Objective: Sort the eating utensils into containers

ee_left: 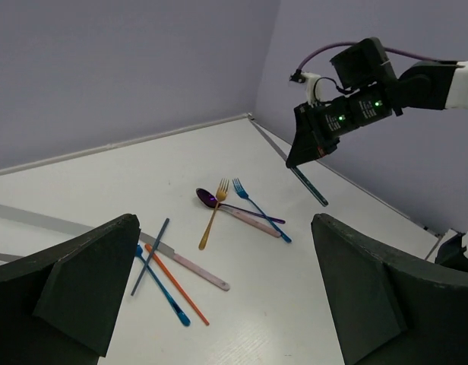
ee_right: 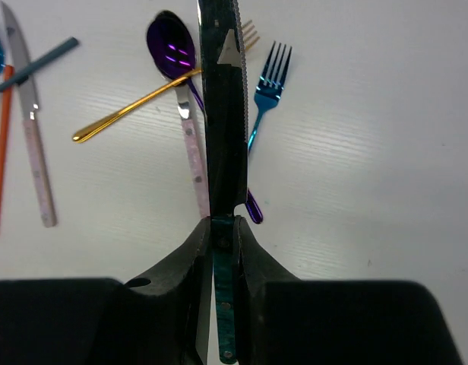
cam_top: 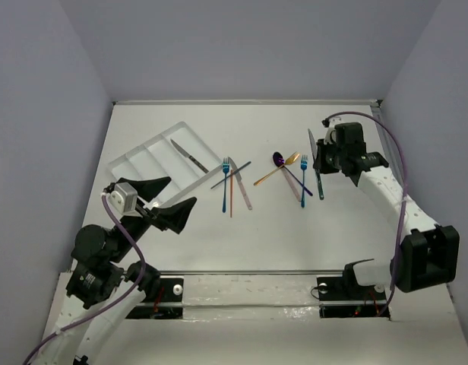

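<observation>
The counter [cam_top: 295, 236] is plain white and matte, boxed in on three sides by bare pale lavender walls [cam_top: 249, 46] that meet it in clean seams. Towards the back left sits the tray [cam_top: 131, 160], turned at an angle, with a silver knife [cam_top: 188, 156] lying in the compartment nearest the loose cutlery. Just in front of the tray's near edge hangs the left end effector [cam_top: 167, 199], its fingers spread wide and holding nothing. In the middle of the counter lies a small crossed heap: a blue fork [cam_top: 225, 186], an orange utensil [cam_top: 232, 196], a pale knife [cam_top: 241, 188] and a grey-blue piece [cam_top: 232, 174] laid across them. A little to the right is a second heap, with a purple spoon [cam_top: 279, 159], a gold fork [cam_top: 278, 171], another blue fork [cam_top: 303, 176] and a pale-handled knife [ee_right: 191, 156] under the spoon. Above that heap, on the right side, the right end effector [ee_right: 222, 228] is clamped on the teal handle of a dark knife [ee_right: 222, 114], whose serrated blade juts forward, lifted clear of the counter.
</observation>
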